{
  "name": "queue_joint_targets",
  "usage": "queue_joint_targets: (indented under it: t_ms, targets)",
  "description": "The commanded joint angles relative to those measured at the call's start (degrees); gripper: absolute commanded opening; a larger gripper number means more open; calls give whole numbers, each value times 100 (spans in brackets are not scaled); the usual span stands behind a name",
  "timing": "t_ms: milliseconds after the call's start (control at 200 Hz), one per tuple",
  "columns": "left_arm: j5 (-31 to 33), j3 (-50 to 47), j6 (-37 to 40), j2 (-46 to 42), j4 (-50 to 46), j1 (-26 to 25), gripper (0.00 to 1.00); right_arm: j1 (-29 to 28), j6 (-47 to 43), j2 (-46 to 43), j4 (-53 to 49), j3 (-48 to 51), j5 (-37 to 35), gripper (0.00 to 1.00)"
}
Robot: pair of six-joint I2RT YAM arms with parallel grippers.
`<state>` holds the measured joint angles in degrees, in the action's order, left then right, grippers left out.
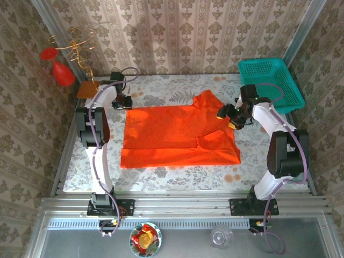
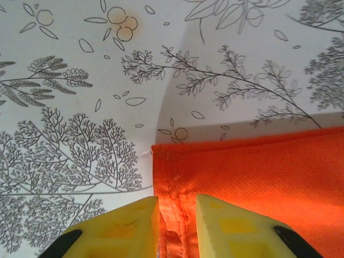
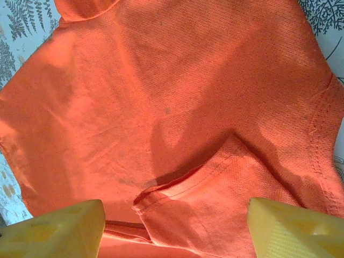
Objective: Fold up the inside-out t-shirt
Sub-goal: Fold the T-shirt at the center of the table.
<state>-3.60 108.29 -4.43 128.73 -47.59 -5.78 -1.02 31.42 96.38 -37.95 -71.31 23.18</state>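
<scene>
The inside-out t-shirt (image 1: 177, 134) lies spread flat across the middle of the table, bright orange-red, with one sleeve folded in on its right side. My left gripper (image 1: 124, 103) sits at the shirt's far left corner. In the left wrist view its yellow fingers (image 2: 134, 226) stand close together over the edge of the t-shirt (image 2: 258, 172), not yet pinching it. My right gripper (image 1: 231, 119) hovers over the shirt's right part. In the right wrist view it (image 3: 174, 226) stands wide open above the folded sleeve (image 3: 215, 199), gripping nothing.
A teal basket (image 1: 269, 80) stands at the far right corner. A red cone-shaped ornament (image 1: 62, 72) and an orange board (image 1: 86, 88) are at the far left. A bowl (image 1: 145, 239) and a glass (image 1: 221, 235) sit on the front ledge below the table.
</scene>
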Motion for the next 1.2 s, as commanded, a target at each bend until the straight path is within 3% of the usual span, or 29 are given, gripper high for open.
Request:
queue_joint_targets:
  t_ms: [0, 405, 630, 780, 945, 1195]
  targets:
    - [201, 409, 126, 203, -479, 33, 25, -94, -23, 0, -239, -35, 83, 71]
    - [255, 790, 235, 853, -738, 43, 25, -319, 14, -84, -390, -152, -66, 72]
    - [116, 804, 279, 1021, -681, 42, 14, -329, -262, 313, -170, -406, -337, 71]
    - [39, 737, 336, 1013, -593, 42, 8, -329, -918, 911, 127, -966, -618, 69]
    - [-31, 585, 329, 927, -490, 38, 5, -338, -1709, 1996, 293, -2000, -701, 60]
    - [-109, 427, 302, 786, -427, 75, 4, -338, -2497, 3471, -160, -4010, -1505, 39]
